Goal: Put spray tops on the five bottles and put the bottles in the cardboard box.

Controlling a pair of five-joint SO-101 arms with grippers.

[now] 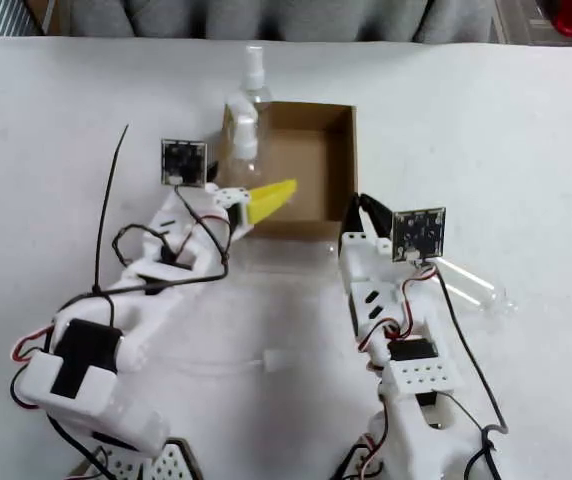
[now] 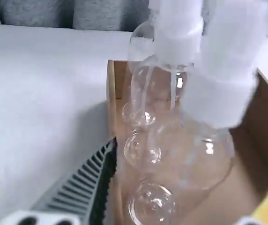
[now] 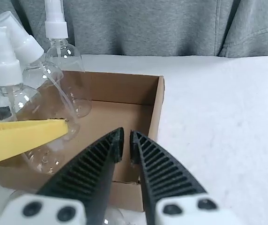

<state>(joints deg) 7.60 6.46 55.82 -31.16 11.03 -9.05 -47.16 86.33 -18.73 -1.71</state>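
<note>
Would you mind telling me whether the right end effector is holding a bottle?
No, the right end effector is shut with nothing in it, just in front of the cardboard box.

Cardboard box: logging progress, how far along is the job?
Done: three bottles wear spray tops; two leaning bottles sit in the cardboard box, and the third bottle stands in it at the back wall. In hand: the left gripper is at the leaning pair. Left: a topless-looking bottle lies by the right arm; a loose spray top lies between the arms.
</note>
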